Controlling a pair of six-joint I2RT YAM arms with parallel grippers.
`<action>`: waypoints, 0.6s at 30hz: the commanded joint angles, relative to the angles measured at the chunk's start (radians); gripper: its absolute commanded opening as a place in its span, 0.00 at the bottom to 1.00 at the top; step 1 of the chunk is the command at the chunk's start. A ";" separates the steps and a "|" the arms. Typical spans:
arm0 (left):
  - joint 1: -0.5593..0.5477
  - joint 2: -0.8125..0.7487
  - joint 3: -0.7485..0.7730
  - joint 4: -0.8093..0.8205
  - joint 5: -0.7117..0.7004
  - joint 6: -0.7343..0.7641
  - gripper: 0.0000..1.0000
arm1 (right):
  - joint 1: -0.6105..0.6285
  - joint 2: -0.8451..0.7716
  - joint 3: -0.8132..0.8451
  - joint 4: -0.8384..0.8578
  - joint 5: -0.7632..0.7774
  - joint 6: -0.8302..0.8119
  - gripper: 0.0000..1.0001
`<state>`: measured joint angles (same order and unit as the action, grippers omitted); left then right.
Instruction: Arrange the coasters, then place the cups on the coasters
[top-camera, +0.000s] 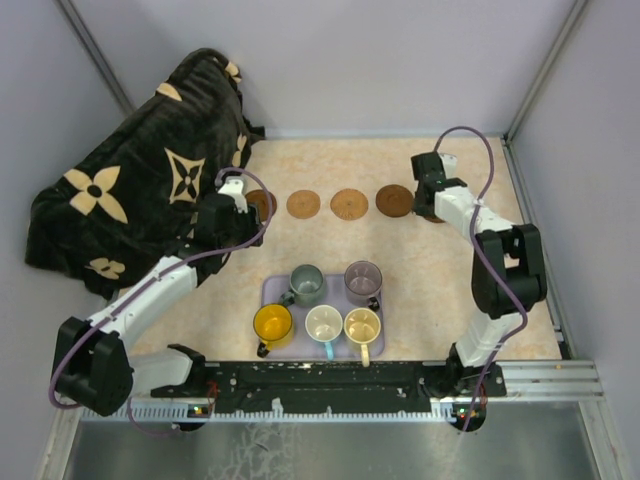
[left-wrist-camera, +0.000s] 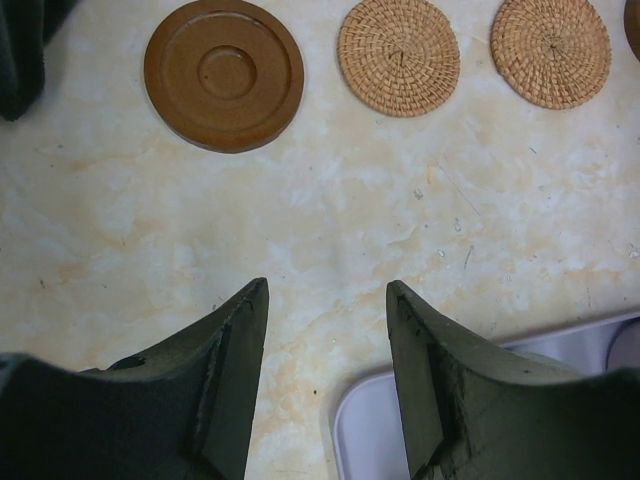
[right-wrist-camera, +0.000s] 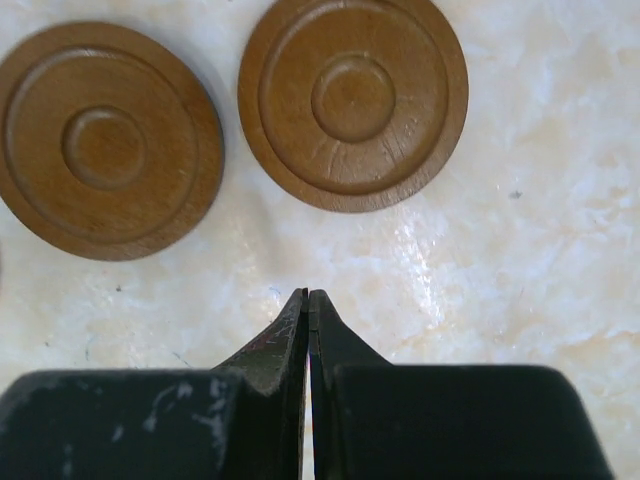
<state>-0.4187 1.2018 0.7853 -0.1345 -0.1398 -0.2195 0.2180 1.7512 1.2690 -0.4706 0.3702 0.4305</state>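
Five coasters (top-camera: 349, 203) lie in a row at the far side of the table (top-camera: 450, 290); the cups (top-camera: 324, 323) wait on the near tray (top-camera: 272, 290). Left pincer (left-wrist-camera: 327, 300) released and empty, right pincer (right-wrist-camera: 308, 300) clenched on nothing. The rightmost two coasters nearly touch, so cups set there may knock together.

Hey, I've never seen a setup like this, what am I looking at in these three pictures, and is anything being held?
Two robot arms are bolted at a table's near edge. The overhead picture shows both; the other two come from cameras on each wrist. A row of round coasters lies on the table, some woven, some dark wood. Five cups stand on a lavender tray, and a black patterned blanket sits at the far left. The left tool is open over bare table. The right tool is shut just short of two wooden coasters. Neither holds anything.
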 joint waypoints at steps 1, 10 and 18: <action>0.003 0.006 -0.002 0.029 0.044 0.011 0.57 | 0.010 -0.070 -0.043 0.022 0.031 0.011 0.00; 0.002 0.004 -0.006 0.015 0.031 0.008 0.57 | 0.004 -0.017 -0.076 0.056 0.004 0.023 0.00; 0.002 0.014 -0.008 0.014 0.022 0.005 0.57 | -0.006 0.077 -0.032 0.046 0.011 0.028 0.00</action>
<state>-0.4191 1.2064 0.7849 -0.1349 -0.1143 -0.2199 0.2192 1.7859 1.1919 -0.4385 0.3717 0.4469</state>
